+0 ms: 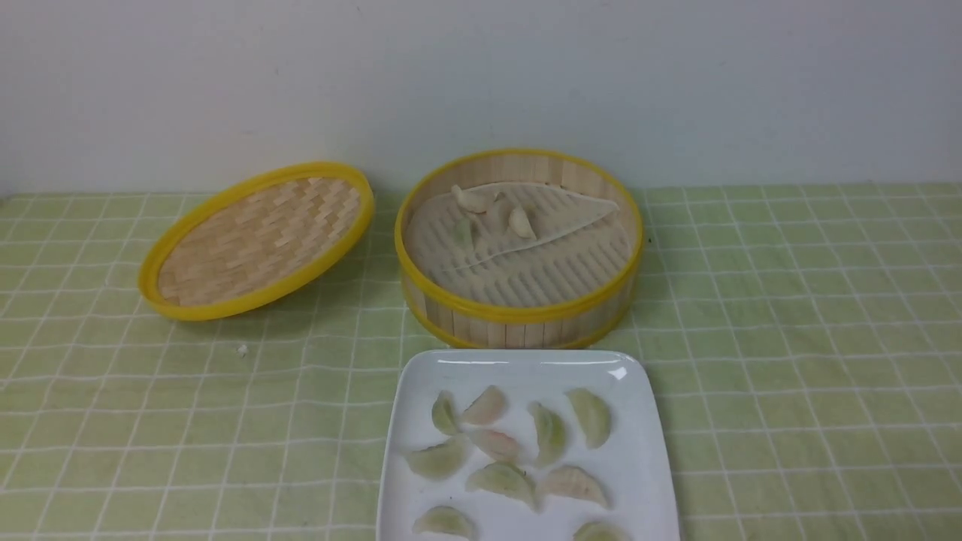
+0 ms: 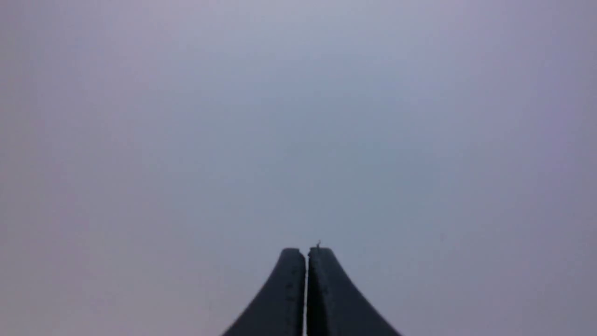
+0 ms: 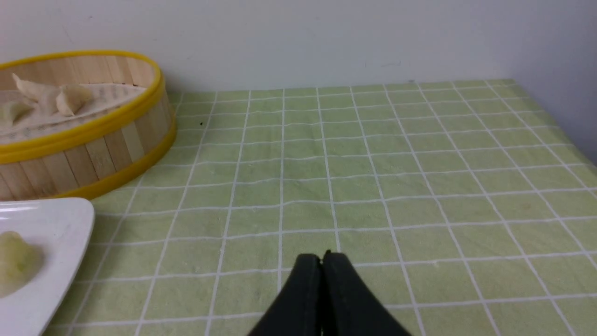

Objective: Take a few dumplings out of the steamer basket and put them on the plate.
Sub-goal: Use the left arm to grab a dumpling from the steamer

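The basket (image 1: pixel 518 319) holds a few dumplings (image 1: pixel 520 222) on its liner (image 1: pixel 575 204), toward the far side. The plate (image 1: pixel 518 367), just in front, carries about ten more. The lid (image 1: pixel 255 240) sits left of the basket. Left pincer (image 2: pixel 306 254) and right pincer (image 3: pixel 322 257) are both clenched, empty. The right one hangs over bare counter (image 3: pixel 419 163) right of the plate, with open room reaching the wall (image 3: pixel 326 37).
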Tool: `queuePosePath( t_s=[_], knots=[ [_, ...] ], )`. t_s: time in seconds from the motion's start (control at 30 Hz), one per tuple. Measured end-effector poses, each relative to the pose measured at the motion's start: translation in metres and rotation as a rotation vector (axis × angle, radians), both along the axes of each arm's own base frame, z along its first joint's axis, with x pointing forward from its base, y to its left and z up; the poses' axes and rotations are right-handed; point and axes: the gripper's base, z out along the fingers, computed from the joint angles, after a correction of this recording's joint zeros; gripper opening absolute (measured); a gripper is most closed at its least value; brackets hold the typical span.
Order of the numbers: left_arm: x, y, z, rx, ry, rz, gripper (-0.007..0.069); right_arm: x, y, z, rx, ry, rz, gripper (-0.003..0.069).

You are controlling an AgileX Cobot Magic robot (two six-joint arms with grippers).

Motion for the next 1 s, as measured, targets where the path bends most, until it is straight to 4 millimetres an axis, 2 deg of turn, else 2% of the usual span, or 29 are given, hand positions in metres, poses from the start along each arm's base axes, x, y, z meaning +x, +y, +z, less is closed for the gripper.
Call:
queuePosePath(
  t_s=[0.03, 0.1, 0.13, 0.23, 0.3, 0.33, 0.5, 0.6, 0.77, 0.9, 1.0],
  knots=[
    [0.01, -0.003, 0.011, 0.022, 0.101, -0.024, -0.0006, 0.0, 0.0, 0.0, 0.0, 0.0, 0.0, -0.0016],
    [0.025, -0.007, 0.016, 0.053, 0.248, -0.055, -0.0006, 0.0, 0.0, 0.0, 0.0, 0.0, 0.0, -0.0016],
    [0.042, -0.011, 0.025, 0.105, 0.408, -0.094, -0.0006, 0.0, 0.0, 0.0, 0.0, 0.0, 0.0, -0.0016],
    [0.086, -0.021, 0.037, 0.244, 0.733, -0.213, -0.0006, 0.0, 0.0, 0.0, 0.0, 0.0, 0.0, -0.0016],
    [0.106, -0.025, 0.034, 0.275, 0.827, -0.267, -0.0006, 0.0, 0.0, 0.0, 0.0, 0.0, 0.0, -0.0016],
    [0.122, -0.028, 0.033, 0.305, 0.886, -0.315, -0.0006, 0.0, 0.0, 0.0, 0.0, 0.0, 0.0, -0.0016],
    [0.184, -0.046, 0.033, 0.407, 0.959, -0.461, -0.0006, 0.0, 0.0, 0.0, 0.0, 0.0, 0.0, -0.0016],
    [0.208, -0.06, 0.032, 0.458, 0.963, -0.499, -0.0006, 0.0, 0.0, 0.0, 0.0, 0.0, 0.0, -0.0016],
    [0.253, -0.098, 0.026, 0.567, 0.968, -0.572, -0.0006, 0.0, 0.0, 0.0, 0.0, 0.0, 0.0, -0.0016],
    [0.277, -0.123, 0.023, 0.619, 0.952, -0.607, -0.0006, 0.0, 0.0, 0.0, 0.0, 0.0, 0.0, -0.0016],
    [0.31, -0.145, 0.009, 0.68, 0.94, -0.609, -0.0006, 0.0, 0.0, 0.0, 0.0, 0.0, 0.0, -0.0016]
  ],
)
